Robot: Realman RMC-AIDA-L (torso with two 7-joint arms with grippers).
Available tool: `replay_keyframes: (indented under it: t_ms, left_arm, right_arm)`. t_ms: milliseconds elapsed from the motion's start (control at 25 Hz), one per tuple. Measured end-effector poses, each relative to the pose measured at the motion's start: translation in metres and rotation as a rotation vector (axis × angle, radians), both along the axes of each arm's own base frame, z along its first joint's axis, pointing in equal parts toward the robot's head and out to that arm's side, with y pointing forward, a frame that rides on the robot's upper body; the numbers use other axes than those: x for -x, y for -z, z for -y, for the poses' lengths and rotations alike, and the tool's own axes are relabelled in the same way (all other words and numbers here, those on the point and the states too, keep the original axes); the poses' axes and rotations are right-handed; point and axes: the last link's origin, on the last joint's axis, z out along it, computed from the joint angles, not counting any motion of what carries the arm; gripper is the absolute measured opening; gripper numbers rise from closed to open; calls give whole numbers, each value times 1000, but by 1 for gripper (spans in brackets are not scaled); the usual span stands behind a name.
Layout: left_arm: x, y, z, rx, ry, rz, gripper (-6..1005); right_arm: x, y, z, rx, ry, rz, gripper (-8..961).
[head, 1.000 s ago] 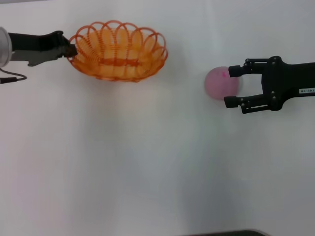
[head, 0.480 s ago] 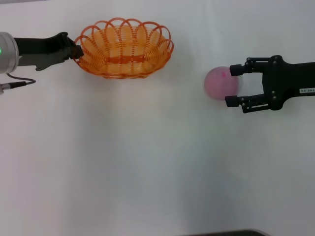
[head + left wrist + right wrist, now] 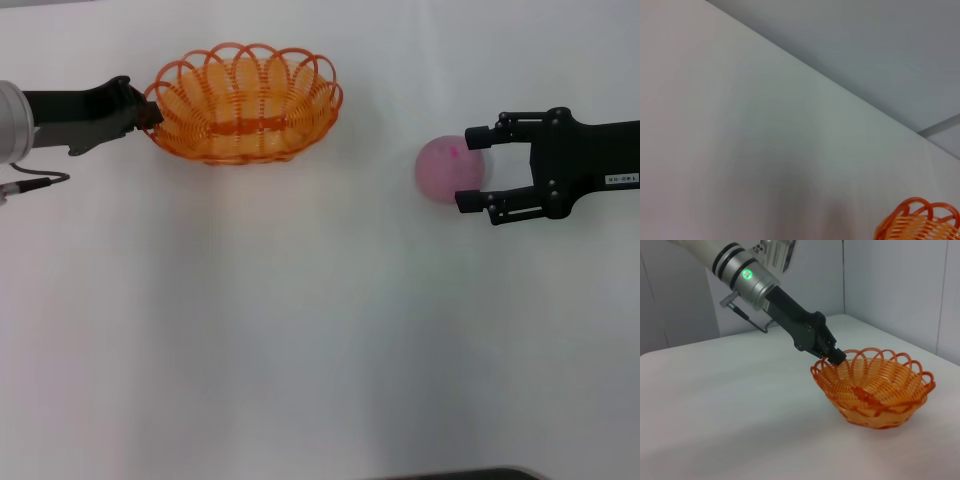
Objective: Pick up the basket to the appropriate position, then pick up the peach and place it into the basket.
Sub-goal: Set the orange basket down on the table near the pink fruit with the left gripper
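The orange wire basket (image 3: 200, 135) is at the far left of the white table, and my left gripper (image 3: 150, 112) is shut on the left end of its looped rim. The right wrist view shows the same grip, with the left gripper (image 3: 837, 356) pinching the rim of the basket (image 3: 875, 395), which is close to the tabletop. A bit of the basket (image 3: 920, 222) rim shows in the left wrist view. The pale pink peach (image 3: 442, 172) lies on the table at the right. My right gripper (image 3: 466, 170) is open, one finger on each side of the peach's right half.
The white table (image 3: 300, 330) stretches bare between the basket and the peach and toward me. A grey wall (image 3: 890, 285) rises behind the table's far edge. A thin cable (image 3: 35, 182) hangs by the left arm.
The left gripper carried the basket slightly to the right, then back a little to the left. The right gripper and the peach have barely moved.
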Motion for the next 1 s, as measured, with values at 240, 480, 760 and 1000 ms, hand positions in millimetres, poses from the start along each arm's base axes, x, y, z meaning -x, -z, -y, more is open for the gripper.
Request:
replay_keyframes:
  t_ms: [240,480,760,1000]
  left_arm:
    - [-1,4,2,10,6,-4,48]
    - [0,4,2,7,2,-2,49]
    - [-2,6,3,14,6,14,89]
    - [1,5,4,10,-3,17,270]
  right_arm:
    - [0,0,-1,-2,0,3,838]
    - [1,2,-2,6,-5,16,836]
    - [0,3,-2,7,-1,25,833]
    - [0,4,-2,7,-1,25,830]
